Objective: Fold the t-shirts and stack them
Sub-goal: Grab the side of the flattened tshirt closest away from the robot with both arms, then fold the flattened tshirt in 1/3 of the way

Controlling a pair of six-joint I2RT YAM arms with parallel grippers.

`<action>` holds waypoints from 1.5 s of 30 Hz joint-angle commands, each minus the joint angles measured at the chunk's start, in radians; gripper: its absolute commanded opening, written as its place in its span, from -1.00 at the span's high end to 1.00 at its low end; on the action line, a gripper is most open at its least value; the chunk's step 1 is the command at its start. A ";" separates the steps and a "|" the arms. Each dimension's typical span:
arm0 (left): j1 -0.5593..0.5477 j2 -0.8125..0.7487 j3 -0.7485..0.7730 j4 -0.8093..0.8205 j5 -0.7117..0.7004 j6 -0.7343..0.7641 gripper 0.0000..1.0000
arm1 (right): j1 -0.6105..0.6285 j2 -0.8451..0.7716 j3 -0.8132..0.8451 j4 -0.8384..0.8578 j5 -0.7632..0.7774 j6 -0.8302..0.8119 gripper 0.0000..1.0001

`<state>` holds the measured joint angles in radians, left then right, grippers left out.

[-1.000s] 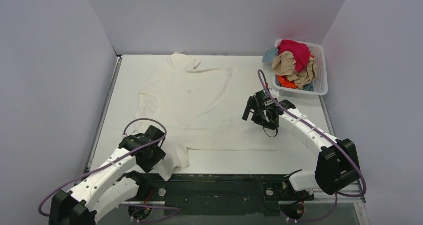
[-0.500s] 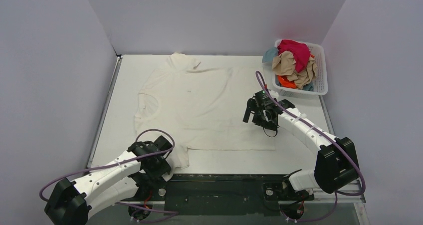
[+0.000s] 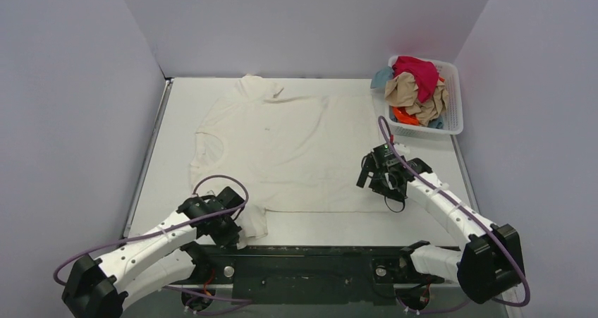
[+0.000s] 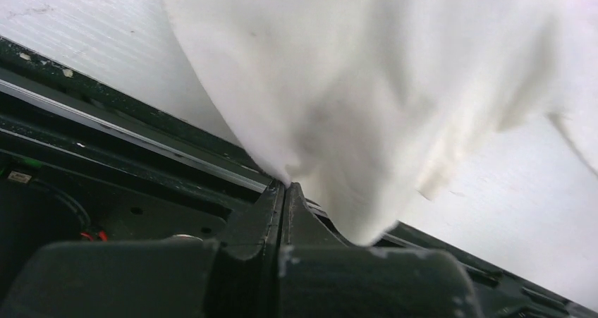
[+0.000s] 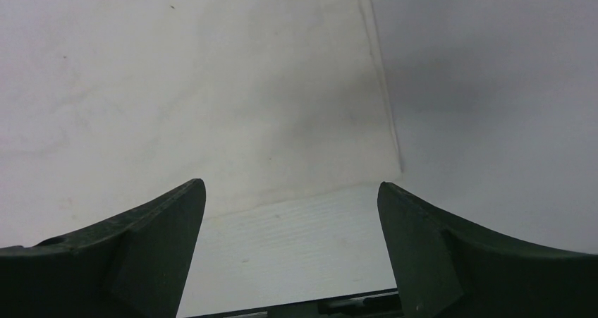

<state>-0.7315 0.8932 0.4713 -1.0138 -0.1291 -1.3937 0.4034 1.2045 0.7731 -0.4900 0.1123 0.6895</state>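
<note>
Find the cream-white t-shirt (image 3: 289, 145) laid flat across the table (image 3: 176, 120), neck to the left, hem to the right, near sleeve (image 3: 256, 221) drooping over the table's near edge. Leave the other t-shirts (image 3: 417, 85) heaped in the white basket (image 3: 457, 110) at the far right corner, well apart. Note the left gripper (image 4: 284, 191) pressed together at that sleeve, apparently nipping a fold of cloth at its tips, though hard to confirm with fabric crowding the wrist view. Note the right gripper (image 5: 290, 187) spread wide above the hem's near corner, touching nothing. Looks like the opening of the first fold. Lift the sleeve only enough to clear the edge, then carry it inward onto the chest without dragging the body askew. Lower the right gripper to straddle the hem corner, close on cloth rather than scraping the table, and move both grippers together to turn the near side over along one straight line. Smooth slack outward before releasing.
</note>
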 commanded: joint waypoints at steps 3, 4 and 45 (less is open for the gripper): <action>0.000 -0.137 0.087 -0.096 -0.050 0.024 1.00 | -0.021 -0.115 -0.168 -0.096 0.058 0.150 -0.64; 0.000 -0.147 0.086 -0.095 -0.050 0.024 1.00 | -0.028 -0.123 -0.184 -0.071 0.068 0.172 -0.62; 0.334 -0.085 0.348 0.323 0.011 0.415 1.00 | -0.090 0.025 0.037 -0.024 0.006 0.105 1.00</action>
<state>-0.4782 0.7742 0.7448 -0.8219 -0.1761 -1.0782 0.3332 1.1938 0.7334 -0.4553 0.1215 0.8314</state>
